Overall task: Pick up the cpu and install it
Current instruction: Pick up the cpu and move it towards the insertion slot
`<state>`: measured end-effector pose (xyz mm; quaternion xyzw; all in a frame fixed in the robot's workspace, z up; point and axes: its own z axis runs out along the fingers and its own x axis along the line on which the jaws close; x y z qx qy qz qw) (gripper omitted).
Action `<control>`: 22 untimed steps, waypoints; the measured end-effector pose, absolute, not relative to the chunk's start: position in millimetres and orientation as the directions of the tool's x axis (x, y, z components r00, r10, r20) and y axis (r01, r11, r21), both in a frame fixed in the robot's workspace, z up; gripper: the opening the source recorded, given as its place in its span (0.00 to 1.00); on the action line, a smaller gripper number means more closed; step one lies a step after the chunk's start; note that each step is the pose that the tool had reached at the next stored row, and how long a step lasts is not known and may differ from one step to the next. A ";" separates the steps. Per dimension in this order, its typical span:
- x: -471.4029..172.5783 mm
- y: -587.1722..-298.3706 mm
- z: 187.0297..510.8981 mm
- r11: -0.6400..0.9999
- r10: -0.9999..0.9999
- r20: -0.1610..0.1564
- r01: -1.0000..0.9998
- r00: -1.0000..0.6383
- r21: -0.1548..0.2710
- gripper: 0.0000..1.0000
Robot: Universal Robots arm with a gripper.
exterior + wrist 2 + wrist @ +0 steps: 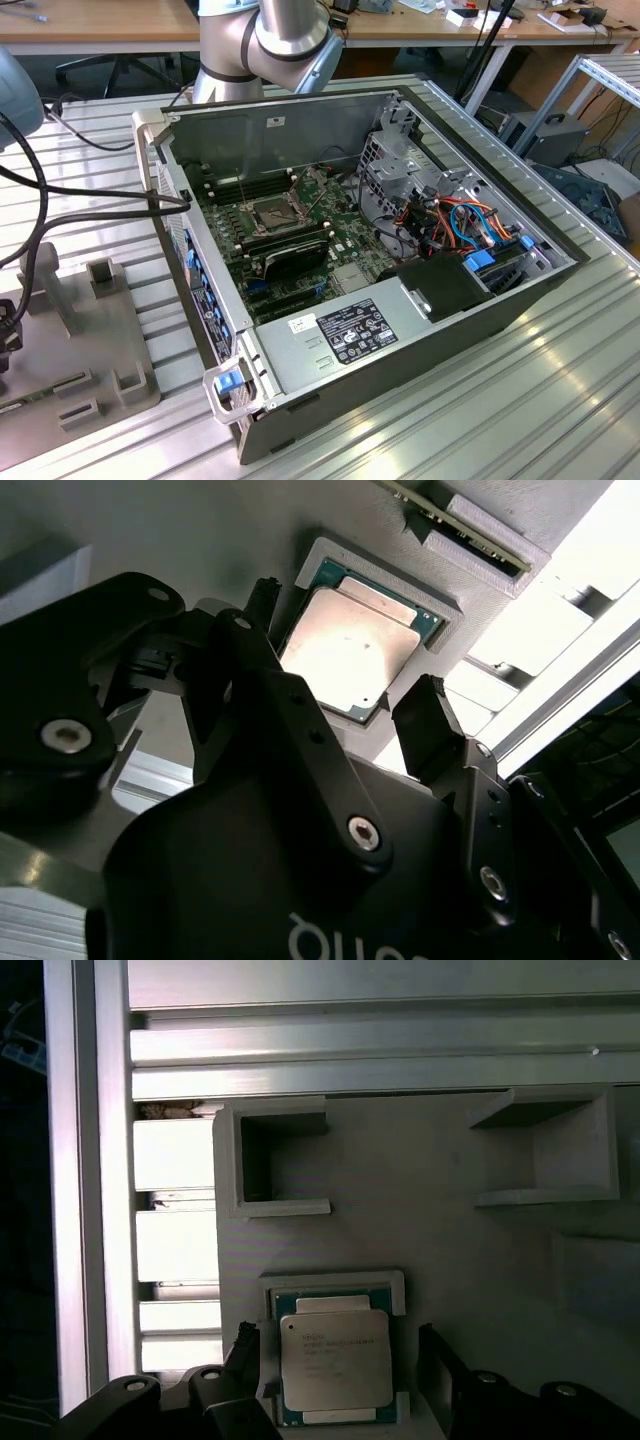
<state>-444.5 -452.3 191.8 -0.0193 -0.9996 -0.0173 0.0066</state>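
Black fingers [430, 710] of the claw [344, 637] are standing wide apart and gripping nothing. Directly between them the cpu [335, 1360] is lying flat, silver face up. In both wrist views a gap is showing on each side between chip and finger. The chip is sitting in a shallow square seat of a grey holder [450, 1230], with its green edge showing just inside the seat's rim. Further out from the claw, two open-sided pockets [270, 1160] are standing up from the same holder. Beyond the holder's edge the ribbed metal table [175, 1240] is carrying it. In the exterior view the arm [270, 35] is rising behind an open computer case [280, 130], and a dark socket [272, 212] is lying on the board inside. Where the case is sitting relative to the claw cannot be told.
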 end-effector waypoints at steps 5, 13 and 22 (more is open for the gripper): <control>-444.5 -452.3 191.2 0.999 0.029 0.014 0.030 -0.999 0.034 0.74; -444.9 -452.2 190.3 0.999 0.020 0.014 0.020 -1.000 0.034 0.74; -445.0 -452.2 190.2 0.999 0.019 0.014 0.020 -1.000 0.034 0.65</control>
